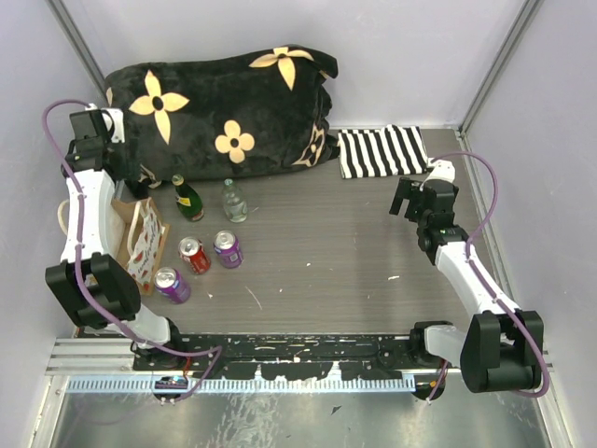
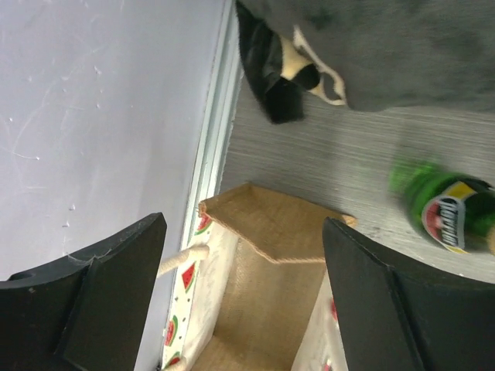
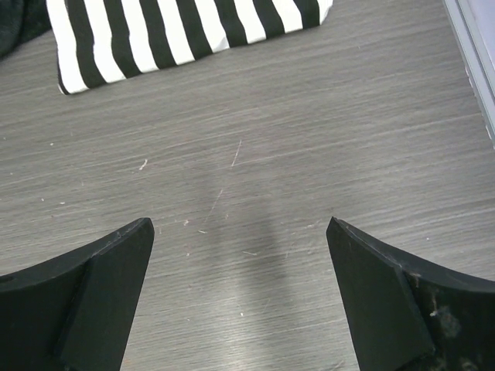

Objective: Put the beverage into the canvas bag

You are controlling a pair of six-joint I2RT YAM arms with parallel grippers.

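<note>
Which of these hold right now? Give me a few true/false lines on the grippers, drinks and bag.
1. The left gripper and right gripper both stand open and empty. True.
2. Three cans and a green bottle stand on the table near the canvas bag. True.
3. The canvas bag sits at the table's right edge. False: it is at the left edge.
4. The green bottle lies on its side. False: it is upright.
</note>
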